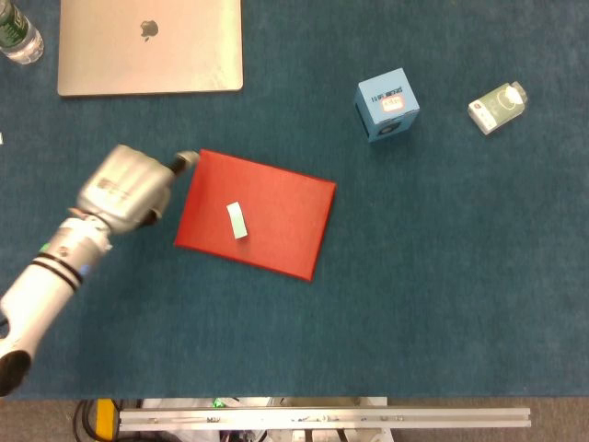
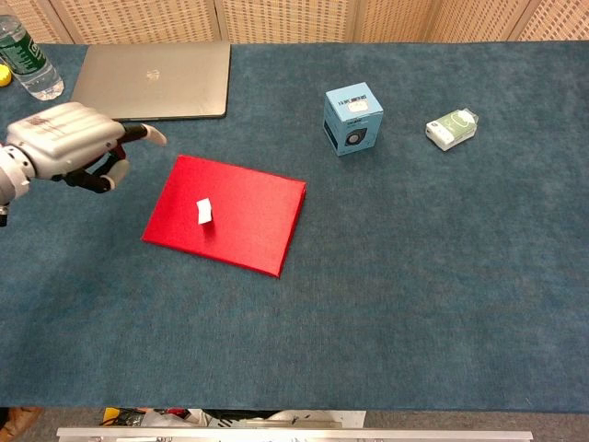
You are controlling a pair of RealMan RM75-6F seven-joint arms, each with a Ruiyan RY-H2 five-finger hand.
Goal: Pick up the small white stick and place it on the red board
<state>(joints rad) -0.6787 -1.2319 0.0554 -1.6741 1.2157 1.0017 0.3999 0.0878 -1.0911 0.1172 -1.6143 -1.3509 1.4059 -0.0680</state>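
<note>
The small white stick (image 1: 237,221) (image 2: 204,211) rests on the left half of the red board (image 1: 285,221) (image 2: 248,216), with nothing touching it. My left hand (image 1: 127,188) (image 2: 72,145) hovers to the left of the board, raised off the table and holding nothing; its fingers are loosely spread, one pointing toward the board's far left corner. My right hand is not seen in either view.
A closed laptop (image 1: 151,46) (image 2: 152,80) lies at the back left, with a water bottle (image 1: 17,35) (image 2: 26,61) beside it. A blue box (image 1: 387,103) (image 2: 353,118) and a small white-green pack (image 1: 497,107) (image 2: 451,128) sit at the back right on the blue table cover.
</note>
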